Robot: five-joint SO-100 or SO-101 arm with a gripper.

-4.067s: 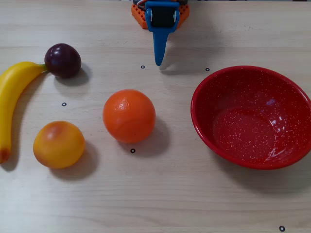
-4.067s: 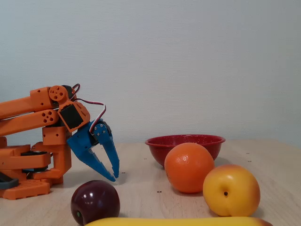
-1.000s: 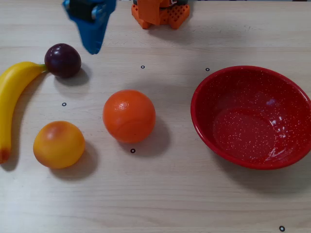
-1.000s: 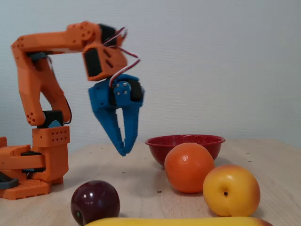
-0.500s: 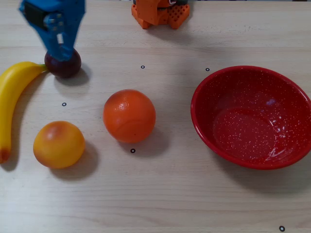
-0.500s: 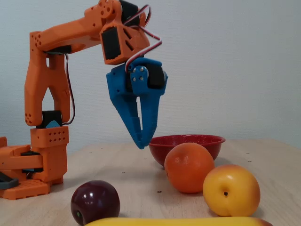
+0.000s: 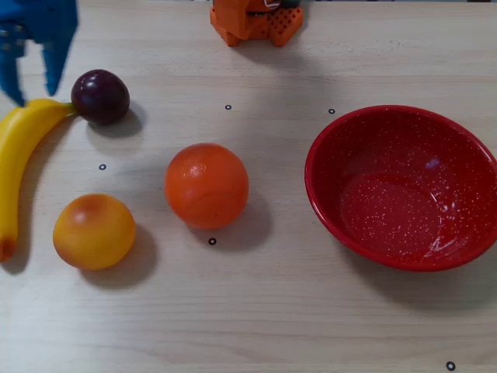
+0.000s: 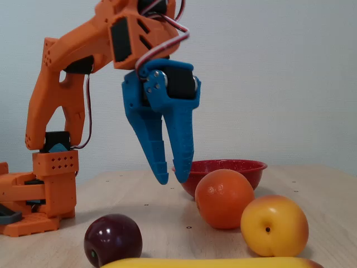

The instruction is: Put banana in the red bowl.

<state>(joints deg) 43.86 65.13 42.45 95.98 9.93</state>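
Note:
The yellow banana (image 7: 17, 159) lies at the left edge of the table in the overhead view, its stem end touching a dark plum (image 7: 100, 96). Only its top edge shows at the bottom of the fixed view (image 8: 212, 263). The red speckled bowl (image 7: 318, 159) sits empty at the right; in the fixed view it stands at the back (image 8: 245, 166). My blue gripper (image 7: 34, 93) hangs above the banana's stem end. It is open and empty, and the fixed view shows it (image 8: 173, 179) pointing down, clear of the table.
An orange ball (image 7: 206, 185) sits mid-table between banana and bowl. A yellow-orange round fruit (image 7: 94, 231) lies just right of the banana's lower half. The orange arm base (image 7: 256, 19) stands at the far edge.

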